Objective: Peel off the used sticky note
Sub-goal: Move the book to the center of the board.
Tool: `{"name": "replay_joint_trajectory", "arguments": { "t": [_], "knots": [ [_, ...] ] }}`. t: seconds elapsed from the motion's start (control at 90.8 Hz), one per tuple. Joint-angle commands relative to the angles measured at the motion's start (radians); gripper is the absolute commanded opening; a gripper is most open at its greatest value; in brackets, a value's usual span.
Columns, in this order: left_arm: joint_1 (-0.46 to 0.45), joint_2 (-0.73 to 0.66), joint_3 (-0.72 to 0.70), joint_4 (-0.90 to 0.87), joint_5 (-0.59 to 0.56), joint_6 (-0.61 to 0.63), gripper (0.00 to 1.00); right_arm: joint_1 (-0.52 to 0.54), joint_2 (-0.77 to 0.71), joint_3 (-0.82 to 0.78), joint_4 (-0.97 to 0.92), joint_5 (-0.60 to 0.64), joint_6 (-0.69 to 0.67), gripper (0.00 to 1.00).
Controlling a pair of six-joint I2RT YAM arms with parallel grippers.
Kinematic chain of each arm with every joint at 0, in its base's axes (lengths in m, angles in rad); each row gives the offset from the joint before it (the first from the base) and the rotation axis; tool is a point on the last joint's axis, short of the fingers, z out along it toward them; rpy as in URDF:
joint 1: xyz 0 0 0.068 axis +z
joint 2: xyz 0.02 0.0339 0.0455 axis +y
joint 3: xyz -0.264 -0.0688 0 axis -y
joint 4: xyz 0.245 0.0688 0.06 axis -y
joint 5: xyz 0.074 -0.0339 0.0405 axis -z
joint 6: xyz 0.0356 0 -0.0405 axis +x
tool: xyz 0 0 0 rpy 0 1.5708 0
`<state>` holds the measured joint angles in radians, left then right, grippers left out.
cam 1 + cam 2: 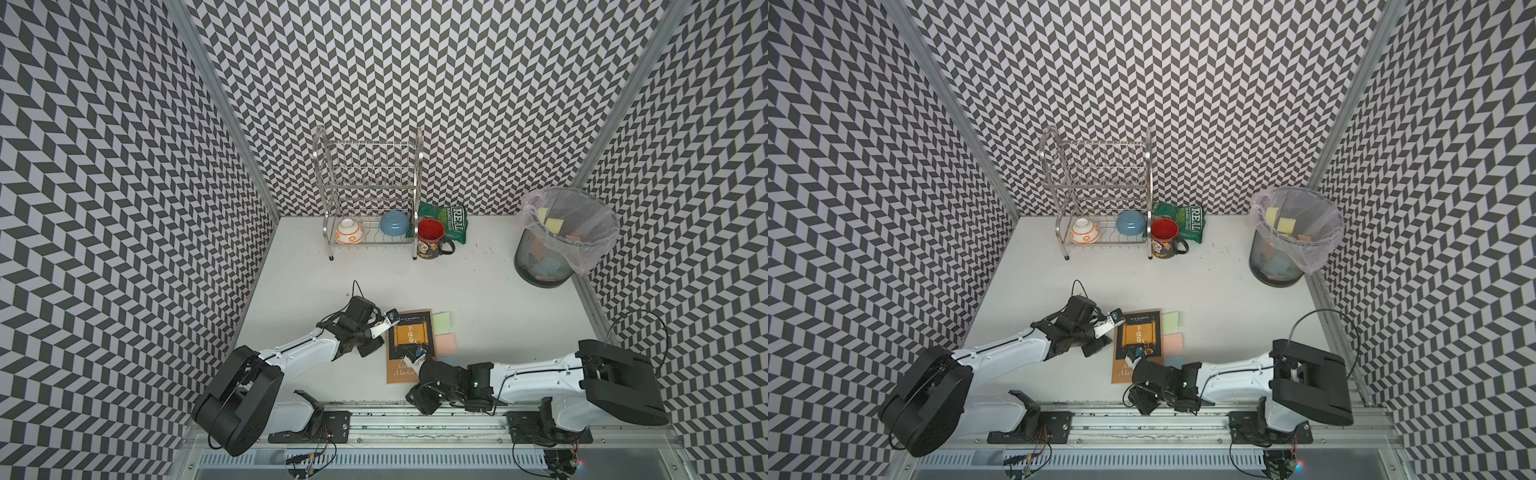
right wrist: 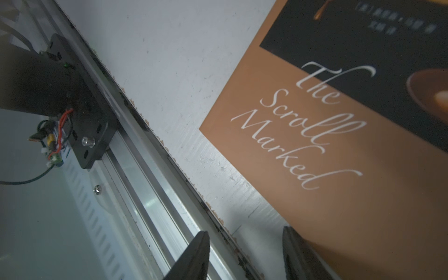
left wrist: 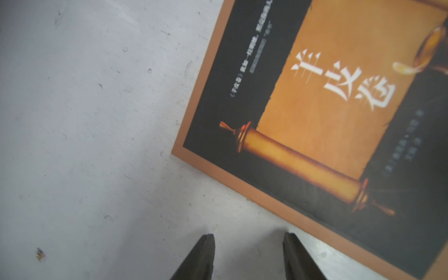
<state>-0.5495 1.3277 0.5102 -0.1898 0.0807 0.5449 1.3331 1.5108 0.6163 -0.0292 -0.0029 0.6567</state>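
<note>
A dark book with an orange scroll on its cover [image 1: 409, 332] [image 1: 1138, 334] lies flat near the table's front. Three sticky notes poke out from under its right edge: a green one [image 1: 441, 322] [image 1: 1170, 320], a pink one [image 1: 445, 343] [image 1: 1172, 341], and a blue one [image 1: 451, 360] partly hidden by my right arm. I see no writing on them. My left gripper [image 1: 386, 322] [image 3: 249, 236] hangs open at the book's far left corner [image 3: 327, 109], nothing between its fingers. My right gripper [image 1: 417, 356] [image 2: 245, 231] is open at the book's near edge [image 2: 351, 194], holding nothing.
A lined mesh waste bin [image 1: 565, 237] with several discarded notes stands at the back right. A metal dish rack [image 1: 370, 195] with two bowls, a red mug [image 1: 432, 239] and a green bag [image 1: 449, 222] stand at the back. A metal rail [image 2: 150, 194] runs along the table's front edge.
</note>
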Motion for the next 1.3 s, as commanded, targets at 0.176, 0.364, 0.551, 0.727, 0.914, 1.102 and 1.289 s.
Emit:
{"name": "replay_joint_trajectory", "arguments": {
  "t": [0.176, 0.364, 0.551, 0.727, 0.914, 1.102, 1.289],
  "knots": [
    [-0.004, 0.153, 0.064, 0.055, -0.044, -0.007, 0.51, -0.036, 0.043, 0.032, 0.035, 0.039, 0.004, 0.52],
    [-0.001, 0.186, 0.086, 0.063, -0.065, -0.008, 0.51, -0.081, 0.03, 0.019, 0.045, 0.044, 0.002, 0.52],
    [0.003, 0.155, 0.079, 0.037, -0.07, -0.014, 0.51, -0.109, 0.002, 0.015, 0.036, 0.039, -0.013, 0.53],
    [0.026, 0.032, 0.085, -0.026, -0.072, -0.043, 0.54, -0.111, -0.134, 0.031, -0.033, 0.019, -0.038, 0.57],
    [0.166, -0.165, 0.09, 0.04, 0.02, -0.137, 0.78, -0.351, -0.38, -0.018, -0.049, -0.109, 0.019, 0.6],
    [0.241, -0.223, 0.041, 0.155, 0.19, -0.206, 0.78, -0.577, -0.351, 0.074, -0.04, -0.157, 0.014, 0.66],
    [0.176, -0.114, 0.093, 0.152, 0.147, -0.191, 0.77, -0.677, -0.162, 0.167, -0.06, -0.279, -0.019, 0.69]
  ]
}}
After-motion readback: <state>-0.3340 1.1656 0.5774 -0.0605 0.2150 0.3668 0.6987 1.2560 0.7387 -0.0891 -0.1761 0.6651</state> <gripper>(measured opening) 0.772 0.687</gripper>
